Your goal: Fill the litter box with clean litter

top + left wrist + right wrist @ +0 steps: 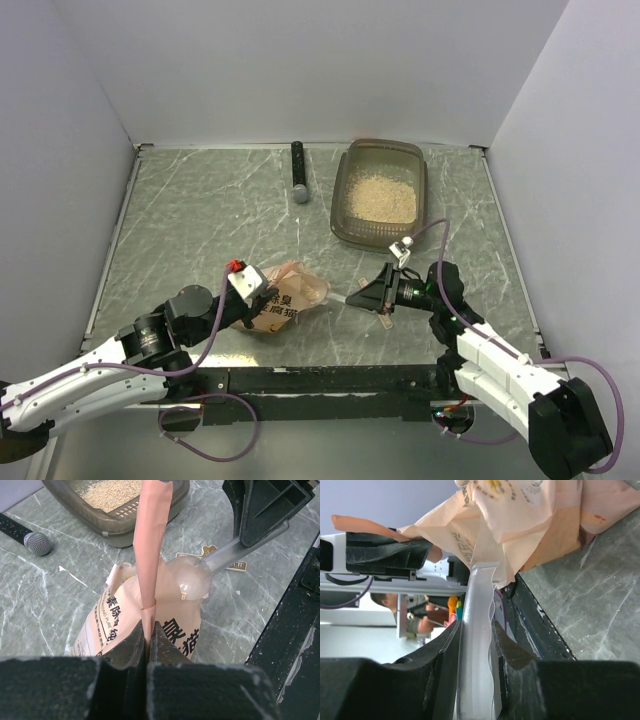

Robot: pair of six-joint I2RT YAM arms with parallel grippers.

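The left gripper (pixel 149 632) is pressed together on the upper edge of a soft orange-pink pouch (pixel 175 615) lying near centre. The right gripper (pixel 475 630) pinches the handle of a clear plastic scoop (pixel 192 575), whose bowl rests against the pouch. The translucent grey-brown rectangular litter box (pixel 341 205) sits at the back, just right of centre, with pale beige clean litter (pixel 382 198) heaped inside.

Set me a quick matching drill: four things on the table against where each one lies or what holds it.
Things:
1. pouch
2. scoop
3. litter box
4. microphone

States:
A. lying near the back wall
B. pinched by the left tool
C. holding clean litter
D. handle gripped by the right tool

Pairs: 1-B, 2-D, 3-C, 4-A
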